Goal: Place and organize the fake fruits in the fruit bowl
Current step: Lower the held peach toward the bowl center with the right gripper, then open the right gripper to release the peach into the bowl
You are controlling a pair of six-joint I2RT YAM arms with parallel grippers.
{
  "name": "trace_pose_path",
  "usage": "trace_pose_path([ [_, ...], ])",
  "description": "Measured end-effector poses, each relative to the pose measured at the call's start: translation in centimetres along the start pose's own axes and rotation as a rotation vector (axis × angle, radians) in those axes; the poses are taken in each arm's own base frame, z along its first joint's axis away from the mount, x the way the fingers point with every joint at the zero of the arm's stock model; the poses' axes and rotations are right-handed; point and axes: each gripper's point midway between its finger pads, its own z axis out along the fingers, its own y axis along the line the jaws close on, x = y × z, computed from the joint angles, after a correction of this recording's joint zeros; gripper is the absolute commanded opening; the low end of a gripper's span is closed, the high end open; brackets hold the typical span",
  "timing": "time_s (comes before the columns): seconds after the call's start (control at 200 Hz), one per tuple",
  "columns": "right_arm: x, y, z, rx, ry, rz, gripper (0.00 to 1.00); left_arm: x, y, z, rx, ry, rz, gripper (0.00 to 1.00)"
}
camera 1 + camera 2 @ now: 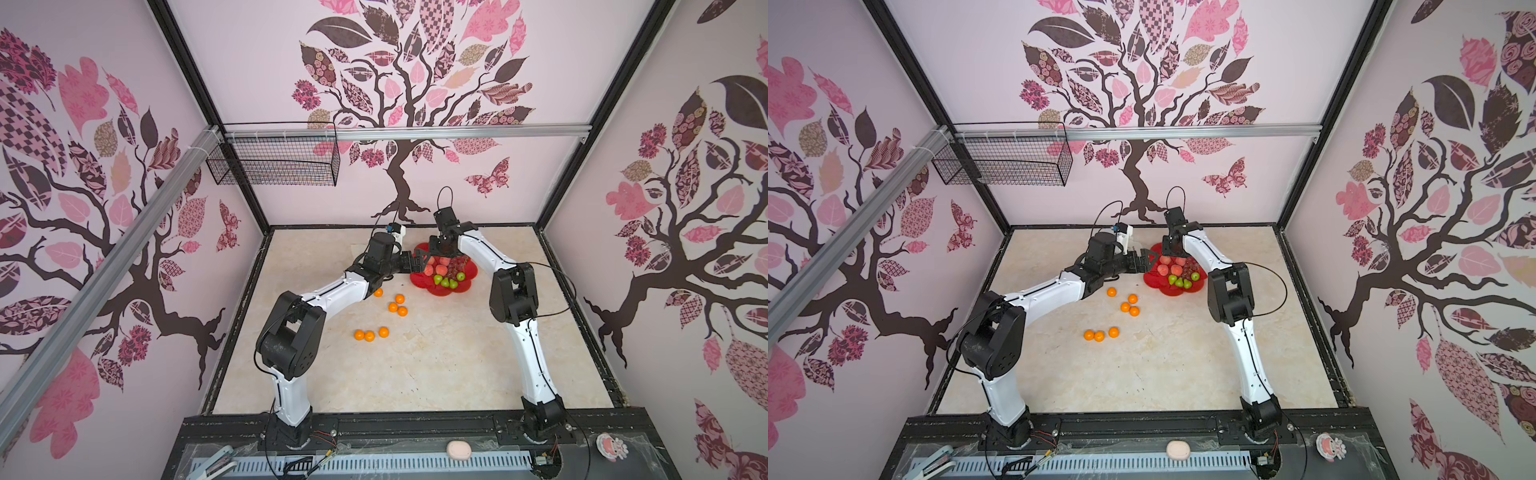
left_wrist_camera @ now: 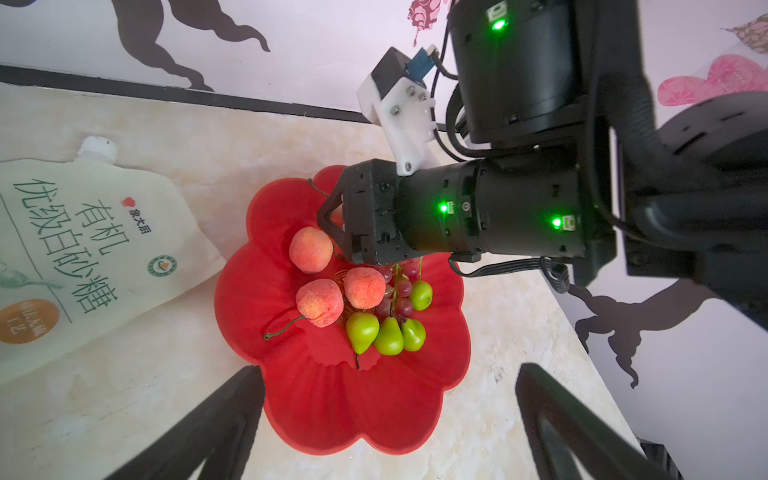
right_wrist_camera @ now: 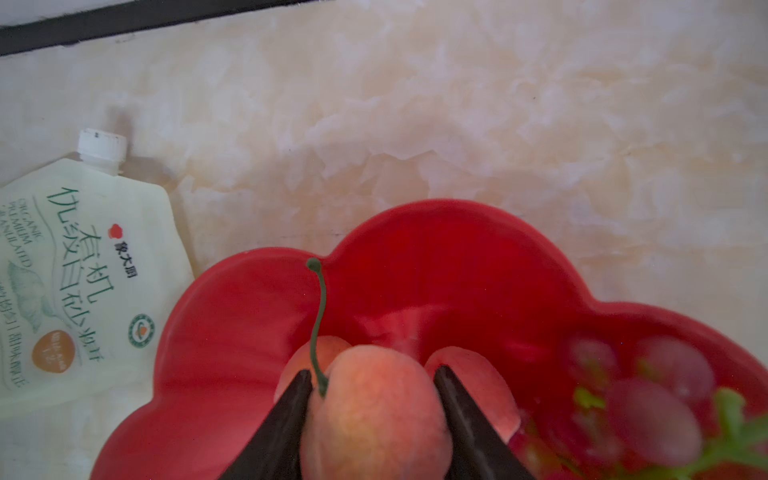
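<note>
Currently, right claw (image 3: 372, 372): clamped on pink-red plastic peach (image 3: 374, 419), over glossy red scalloped bowl (image 3: 457, 257)
Left claw (image 2: 388, 372): wide open, empty, at bowl's edge
Orange plastic tangerines (image 1: 393, 307): outside bowl, nearby

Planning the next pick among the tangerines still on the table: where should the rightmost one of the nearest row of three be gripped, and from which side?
I would grip that tangerine across its widest middle, coming straight down from above: it is round and sits on the table, so no side offers more. Line the grip up near-to-far, since its neighbour lies close on its left.
</note>
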Motion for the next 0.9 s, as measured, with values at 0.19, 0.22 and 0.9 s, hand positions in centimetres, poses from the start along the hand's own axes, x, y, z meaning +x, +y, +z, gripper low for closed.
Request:
trace_pose_path([
  [0.19, 0.2, 0.0, 0.3, 0.002, 0.004, -0.003, 0.51, -0.1, 0.0, 0.0, 0.0, -0.002, 0.001, 0.99],
  [0.22, 0.1, -0.1, 0.3, 0.002, 0.004, -0.003, 0.51, -0.1, 0.0, 0.0, 0.0, -0.002, 0.001, 0.98],
  [0.9, 0.3, -0.3, -0.4, 0.013, 0.006, -0.003, 0.58, 1.1, -0.5, 0.0, -0.017, 0.034, 0.05, 0.99],
])
